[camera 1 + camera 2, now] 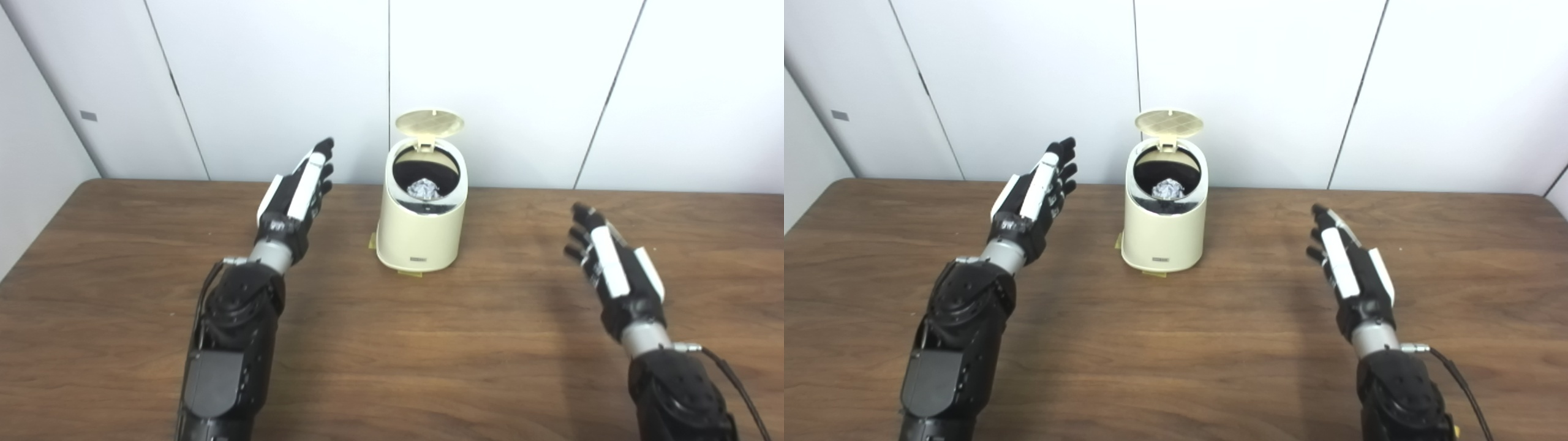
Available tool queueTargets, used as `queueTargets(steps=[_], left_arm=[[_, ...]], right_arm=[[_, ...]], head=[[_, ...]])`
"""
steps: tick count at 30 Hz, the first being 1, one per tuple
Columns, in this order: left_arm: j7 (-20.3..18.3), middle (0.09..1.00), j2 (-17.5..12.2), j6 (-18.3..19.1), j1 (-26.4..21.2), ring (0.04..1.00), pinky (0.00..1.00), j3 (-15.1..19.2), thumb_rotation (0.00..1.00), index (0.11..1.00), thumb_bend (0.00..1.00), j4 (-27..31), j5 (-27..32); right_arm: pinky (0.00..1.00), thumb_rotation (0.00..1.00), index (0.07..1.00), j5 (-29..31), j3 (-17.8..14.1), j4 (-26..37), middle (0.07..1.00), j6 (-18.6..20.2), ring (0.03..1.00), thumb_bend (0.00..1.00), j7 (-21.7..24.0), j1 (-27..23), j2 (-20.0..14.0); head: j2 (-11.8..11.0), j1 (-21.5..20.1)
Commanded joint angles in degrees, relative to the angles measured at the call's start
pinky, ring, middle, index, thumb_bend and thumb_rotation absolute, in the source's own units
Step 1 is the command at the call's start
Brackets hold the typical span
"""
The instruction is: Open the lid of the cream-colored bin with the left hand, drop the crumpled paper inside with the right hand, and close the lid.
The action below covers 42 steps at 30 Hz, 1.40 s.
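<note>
Bin [421, 226], cream-colored, is seen upright on the wooden tabletop [392, 355], near the rear edge and in front of the white wall panels [502, 79]. Its lid [429, 122] is raised on the rear hinge and stands tilted back, underside facing forward. Crumpled paper [424, 189] is seen inside the dark opening, resting low in the bin, silvery-white in tone. Small yellow tape marks [372, 242] are noted on the tabletop at the bin's base, at its left and front.

Left hand [297, 199] is held above the tabletop to the left of the bin, apart from it; fingers are extended and slightly spread, nothing is gripped. Fingertips point toward the wall.

Right hand [609, 269] is held above the tabletop well to the right of the bin and nearer the camera; fingers are extended and apart, nothing is gripped. A thin cable [729, 373] is seen at the right wrist.
</note>
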<state>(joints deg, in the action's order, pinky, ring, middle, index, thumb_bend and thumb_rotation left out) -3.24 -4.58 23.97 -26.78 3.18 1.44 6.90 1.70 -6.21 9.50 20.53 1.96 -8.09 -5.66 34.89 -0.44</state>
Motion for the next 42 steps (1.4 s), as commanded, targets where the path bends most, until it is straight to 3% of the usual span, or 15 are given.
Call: queueTargets(steps=[1,7,15,19,24,33,35,38,42], left_arm=[[-0.79,1.0,-0.56,0.03,-4.25,1.0,1.0,-0.86,0.89,1.0,0.54,-0.16,-0.32],[-1.49,1.0,-1.08,-0.14,-7.71,1.0,1.0,-1.72,0.91,1.0,0.53,-2.57,-1.03],[-3.81,0.973,-2.63,2.24,-13.76,0.999,1.0,-4.77,0.94,0.931,0.54,-5.38,-2.34],[-4.08,0.969,-3.0,1.48,-16.02,0.996,1.0,-6.33,0.95,0.926,0.54,-6.98,-4.34],[-4.59,0.985,-3.19,1.19,-17.9,1.0,1.0,-7.38,0.94,0.925,0.54,-8.13,-5.27],[-5.59,0.976,-3.56,-2.14,-19.03,1.0,1.0,-10.68,0.97,0.912,0.53,-10.27,-9.27],[-5.27,0.967,-4.12,-3.85,-19.18,1.0,1.0,-12.41,0.96,0.882,0.51,-10.56,-11.88],[-3.59,0.918,-6.26,-5.41,-19.13,0.974,0.96,-17.66,0.99,0.782,0.52,-9.42,-21.13],[-3.67,0.952,-8.27,-7.89,-18.43,0.996,0.92,-21.02,0.94,0.697,0.55,-8.11,-27.25]], right_arm=[[0.93,0.93,0.924,0.05,-0.1,0.46,0.967,-4.51,0.966,0.64,-0.67,-0.89,0.39],[1.0,1.0,0.963,1.59,-0.53,-1.77,1.0,-9.35,1.0,0.67,-0.6,0.83,1.46],[1.0,1.0,0.959,0.44,0.14,-0.36,0.984,-8.43,0.993,0.63,-2.41,3.71,2.47],[1.0,1.0,0.954,-3.69,2.24,-0.64,0.974,-9.57,0.986,0.58,-3.03,4.54,1.34],[0.92,1.0,0.963,-10.02,4.84,-1.07,0.94,-10.87,0.942,0.63,-4.46,4.88,0.0],[0.87,1.0,0.974,-12.47,5.73,-0.29,0.934,-6.94,0.933,0.58,-4.46,4.06,-0.06],[0.86,1.0,0.971,-12.52,5.52,-0.21,0.93,-6.26,0.929,0.6,-4.69,3.98,0.19],[0.85,1.0,0.971,-13.17,5.58,-0.81,0.928,-6.35,0.922,0.61,-5.17,3.75,0.13],[0.86,1.0,0.969,-14.45,5.76,-1.38,0.928,-5.9,0.918,0.61,-5.73,3.49,0.09]], head=[[-0.23,0.02],[-0.77,-0.32],[-0.85,-0.44],[-0.75,-0.59],[-0.62,-0.93],[-0.5,-1.24],[-0.33,-1.12],[-0.28,-1.03],[-0.02,-1.09]])
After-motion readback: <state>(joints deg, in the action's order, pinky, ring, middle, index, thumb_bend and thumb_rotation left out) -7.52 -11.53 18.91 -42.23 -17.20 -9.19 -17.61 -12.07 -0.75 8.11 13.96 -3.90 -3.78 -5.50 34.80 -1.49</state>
